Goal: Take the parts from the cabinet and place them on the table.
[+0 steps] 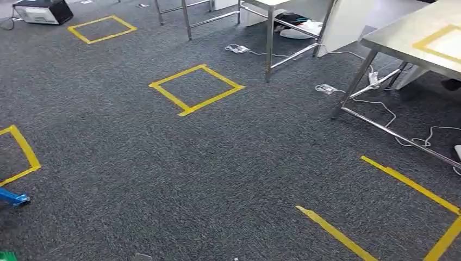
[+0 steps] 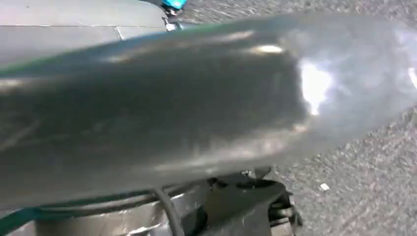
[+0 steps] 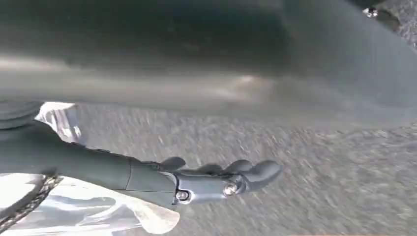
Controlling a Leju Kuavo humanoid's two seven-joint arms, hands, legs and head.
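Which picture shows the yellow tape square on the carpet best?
The head view: the whole yellow tape square lies in the open on the grey carpet. Both wrist views show blurred carpet, none of that square.

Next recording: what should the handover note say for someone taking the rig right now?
Right hand: holds nothing, fingers stretched out above the carpet.
Left hand: too blurred to tell.
Things: steel table ahead to the right; the stretch of tabletop seen bears only yellow tape.
Done: no placed part can be confirmed.
Left: find the cabinet, fetch parts, place them on the table.
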